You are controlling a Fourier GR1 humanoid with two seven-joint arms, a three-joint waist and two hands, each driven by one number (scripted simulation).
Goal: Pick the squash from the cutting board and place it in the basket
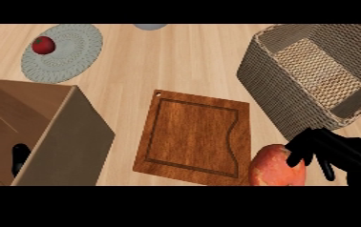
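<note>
squash [276,166] held in the right hand [321,149], just off the cutting board [194,133]

the right hand is seen curled over the orange-red squash at the cutting board's near right corner, fingers wrapped across its top so that it can be carried. the squash is partly over the board's edge, and whether it is fully lifted cannot be told. the basket [268,78] is set just beyond the board's right side, its open mouth turned upward, so a short move away and to the right is judged to be what remains. a brown box [70,135] stands to the board's left, with part of the left hand [20,155] dimly seen inside its open top; its fingers cannot be made out. a round mat [67,54] bearing a red fruit [44,45] lies well beyond the board's left corner.
</note>
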